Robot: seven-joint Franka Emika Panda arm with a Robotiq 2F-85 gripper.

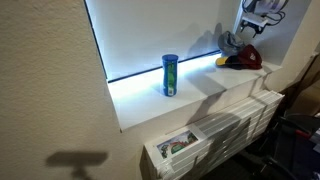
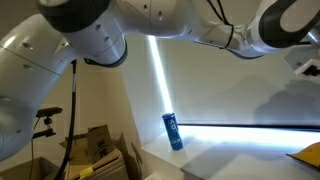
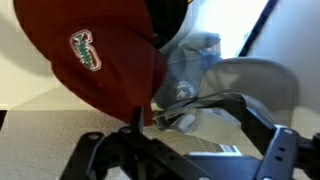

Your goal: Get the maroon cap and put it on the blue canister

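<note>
Windowsill [image 1: 215, 95]; maroon cap [image 3: 100, 70] logo clearest in wrist view

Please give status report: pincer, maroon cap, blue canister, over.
Pincer close on dark red fabric baseball cap, open, not gripping it. Cap not yet on upright blue cylindrical canister. Grey fabric cap right beside it.

1. The arm [image 2: 95, 40] is made of fat, rounded shells in glossy white, which fill the top of an exterior view.
2. Dark grey bands [image 2: 243, 35] sit between the white shells at the joints.
3. In the wrist view the hand [image 3: 186, 130] is matt black.
4. Its fingers [image 3: 268, 150] are flat, angular bars linked by round pivots.
5. In an exterior view the hand [image 1: 256, 22] looks pale grey and white, with thin dark cables [image 1: 268, 10] looped at its top.
</note>
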